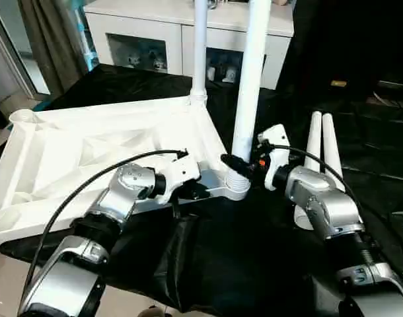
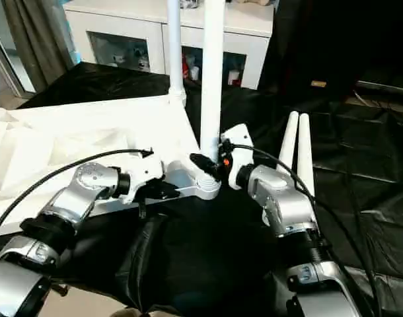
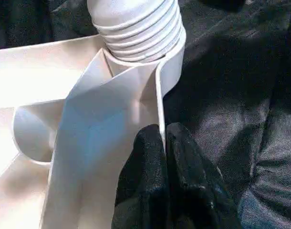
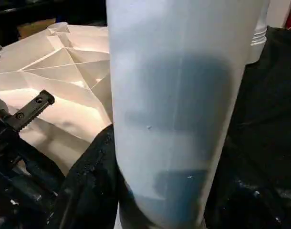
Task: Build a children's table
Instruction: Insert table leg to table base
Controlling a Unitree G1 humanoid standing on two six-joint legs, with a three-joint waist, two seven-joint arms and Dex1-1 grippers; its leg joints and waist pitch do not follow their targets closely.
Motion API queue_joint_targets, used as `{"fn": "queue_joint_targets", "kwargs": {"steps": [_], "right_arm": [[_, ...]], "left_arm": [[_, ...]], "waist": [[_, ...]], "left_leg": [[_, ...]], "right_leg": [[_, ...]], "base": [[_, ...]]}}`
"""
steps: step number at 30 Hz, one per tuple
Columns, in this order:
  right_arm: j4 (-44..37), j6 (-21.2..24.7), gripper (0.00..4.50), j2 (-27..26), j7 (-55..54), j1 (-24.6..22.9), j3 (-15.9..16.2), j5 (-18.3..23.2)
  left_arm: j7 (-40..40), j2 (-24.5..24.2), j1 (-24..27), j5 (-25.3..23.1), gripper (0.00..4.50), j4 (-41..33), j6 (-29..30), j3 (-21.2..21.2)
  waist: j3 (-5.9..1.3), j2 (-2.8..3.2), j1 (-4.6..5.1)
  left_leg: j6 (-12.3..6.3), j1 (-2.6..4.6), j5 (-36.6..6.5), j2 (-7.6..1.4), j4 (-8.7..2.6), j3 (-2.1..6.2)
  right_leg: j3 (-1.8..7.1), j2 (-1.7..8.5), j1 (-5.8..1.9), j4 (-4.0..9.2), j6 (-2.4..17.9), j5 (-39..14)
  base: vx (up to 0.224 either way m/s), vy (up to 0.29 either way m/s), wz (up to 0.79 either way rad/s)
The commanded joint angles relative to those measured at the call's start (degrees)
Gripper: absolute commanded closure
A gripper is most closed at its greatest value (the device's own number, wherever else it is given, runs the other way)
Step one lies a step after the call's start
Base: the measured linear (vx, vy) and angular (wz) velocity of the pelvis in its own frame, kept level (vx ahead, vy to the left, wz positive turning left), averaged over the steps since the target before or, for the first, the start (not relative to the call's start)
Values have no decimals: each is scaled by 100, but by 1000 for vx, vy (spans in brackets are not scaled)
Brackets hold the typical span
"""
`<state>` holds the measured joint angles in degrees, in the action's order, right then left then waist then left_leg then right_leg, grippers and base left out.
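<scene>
Black cloth (image 1: 254,264) covers the work surface. On it lies the upturned white tabletop (image 1: 76,148), its near rim pinched by the left gripper (image 3: 163,143). Beside it, the right gripper (image 1: 238,165) grasps an upright leg (image 1: 250,79) seated in the corner socket (image 1: 236,185). No legible writing.

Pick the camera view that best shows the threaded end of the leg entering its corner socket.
The left wrist view: the leg's threaded end sits close up in the socket. Both eye views show it small; the right wrist view shows the leg's smooth shaft.
</scene>
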<state>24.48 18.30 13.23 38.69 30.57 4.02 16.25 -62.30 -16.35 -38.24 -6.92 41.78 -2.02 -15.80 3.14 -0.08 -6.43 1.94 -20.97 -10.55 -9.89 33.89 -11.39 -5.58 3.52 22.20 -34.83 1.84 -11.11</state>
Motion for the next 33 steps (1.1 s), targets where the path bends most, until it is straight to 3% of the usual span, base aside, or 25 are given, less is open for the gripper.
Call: {"fn": "queue_joint_targets", "kwargs": {"steps": [1, 4, 12, 13, 14, 17, 19, 22, 24, 25, 26, 29, 33], "right_arm": [[312, 29, 262, -29, -25, -40, -183, 72], [438, 9, 262, -93, -9, -96, -394, 263], [543, -263, 262, -168, 37, -427, -655, 431], [553, -322, 262, -200, 45, -501, -709, 468], [554, -401, 262, -242, 42, -581, -754, 495], [632, -833, 262, -388, 34, -901, -799, 485], [637, -847, 262, -394, 31, -908, -800, 485], [710, -1068, 262, -481, -24, -988, -835, 478], [764, -1237, 262, -537, -52, -1035, -866, 478], [801, -1358, 262, -566, -60, -1078, -886, 474], [823, -1478, 262, -583, -55, -1118, -884, 437], [813, -1558, 262, -580, -45, -1150, -846, 377], [607, -1757, 262, -384, 55, -1217, -436, -63]], "left_arm": [[-250, 54, 147, 121, 450, -22, -25, -104], [-251, 50, 158, 135, 450, -38, 0, -95], [-56, 46, 88, 78, 450, 74, -78, -58], [-38, 52, 70, 75, 450, 104, -96, -54], [-27, 55, 49, 73, 450, 130, -104, -49], [39, 78, -34, 79, 450, 226, -125, -15], [43, 79, -36, 79, 450, 230, -126, -14], [85, 84, -69, 80, 450, 278, -141, 4], [104, 84, -96, 81, 450, 317, -153, 13], [114, 85, -113, 80, 450, 338, -156, 16], [122, 84, -136, 78, 450, 370, -168, 22], [123, 80, -156, 78, 450, 399, -177, 29], [130, 50, -201, 55, 450, 478, -219, 29]], "waist": [[-366, -85, 2], [-370, -49, -4], [-379, -38, -17], [-376, -36, -18], [-373, 16, -26], [-368, -8, -27], [-365, -7, -22], [-346, 34, -17], [-357, 65, -12], [-356, 51, -9], [-357, 80, -18], [-350, 87, -12], [-350, 88, -15]], "left_leg": [[-198, 78, -835, -429, -387, 203], [-189, 91, -852, -440, -389, 207], [-194, 84, -862, -439, -389, 206], [-189, 85, -879, -442, -392, 208], [-160, 91, -947, -442, -395, 217], [-135, 98, -1103, -445, -405, 221], [-138, 91, -1106, -440, -410, 223], [-70, 119, -1350, -448, -429, 236], [-49, 118, -1377, -452, -439, 244], [-52, 118, -1380, -455, -440, 243], [-46, 119, -1398, -453, -440, 249], [-46, 121, -1463, -446, -446, 245], [-29, 125, -1499, -451, -453, 251]], "right_leg": [[420, 690, -251, 455, 929, -1384], [419, 690, -244, 447, 966, -1331], [416, 689, -259, 440, 1034, -1157], [415, 693, -256, 444, 1034, -1183], [413, 695, -252, 454, 1026, -1274], [418, 708, -250, 484, 994, -1377], [412, 699, -251, 485, 981, -1430], [419, 710, -228, 544, 927, -1800], [415, 700, -236, 544, 920, -1762], [416, 699, -232, 538, 929, -1720], [419, 711, -232, 530, 961, -1680], [415, 696, -229, 550, 962, -1729], [420, 694, -234, 547, 937, -1726]], "base": [[0, 0, 0], [0, 0, 0], [0, 0, 0], [0, 0, 0], [0, 0, 0], [0, 0, 0], [0, 0, 0], [0, 0, 0], [0, 0, 0], [0, 0, 0], [0, 0, 0], [0, 0, 0], [0, 0, 0]]}}
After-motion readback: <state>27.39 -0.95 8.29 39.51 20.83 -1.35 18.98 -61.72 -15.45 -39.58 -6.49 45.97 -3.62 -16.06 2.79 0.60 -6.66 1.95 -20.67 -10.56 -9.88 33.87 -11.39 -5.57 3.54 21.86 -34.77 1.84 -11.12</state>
